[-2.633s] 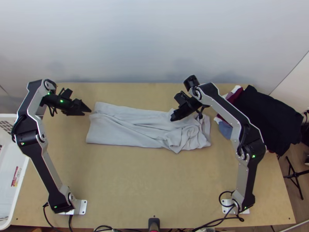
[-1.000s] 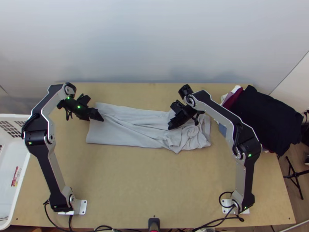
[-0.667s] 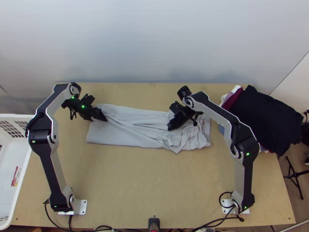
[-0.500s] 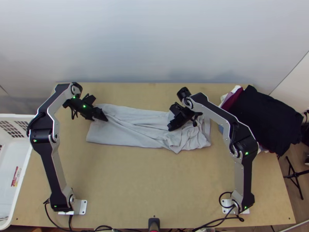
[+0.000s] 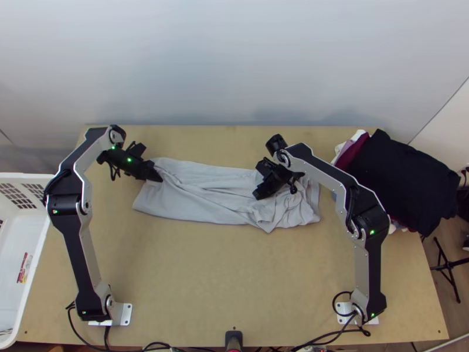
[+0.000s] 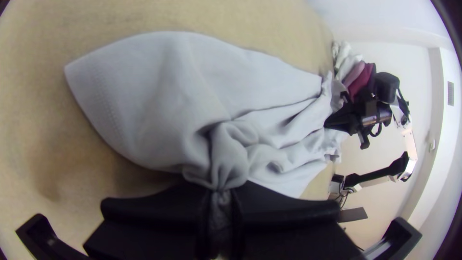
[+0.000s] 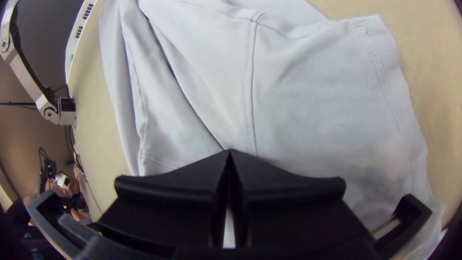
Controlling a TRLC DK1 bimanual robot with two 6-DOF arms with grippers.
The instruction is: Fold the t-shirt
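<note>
The light grey t-shirt (image 5: 217, 199) lies across the table in a long strip, bunched and wrinkled toward its right end. At its left end, my left gripper (image 5: 159, 177) is shut on cloth near the hem. Gathered fabric of the t-shirt (image 6: 226, 154) runs between the closed fingers of my left gripper (image 6: 221, 190) in the left wrist view. Over the bunched right part stands my right gripper (image 5: 258, 195). In the right wrist view, the tips of my right gripper (image 7: 230, 153) meet, with the sleeve and seam of the t-shirt (image 7: 298, 101) beyond them.
A pile of dark, maroon and pale clothes (image 5: 404, 176) is at the table's back right. A white basket (image 5: 36, 252) stands beside the table's left edge. Bare wood (image 5: 223, 276) stretches between the arm bases in front of the t-shirt.
My left gripper has moved right onto the t-shirt's left end and taken hold; that end has shifted slightly right. My right gripper has moved down toward the table top.
</note>
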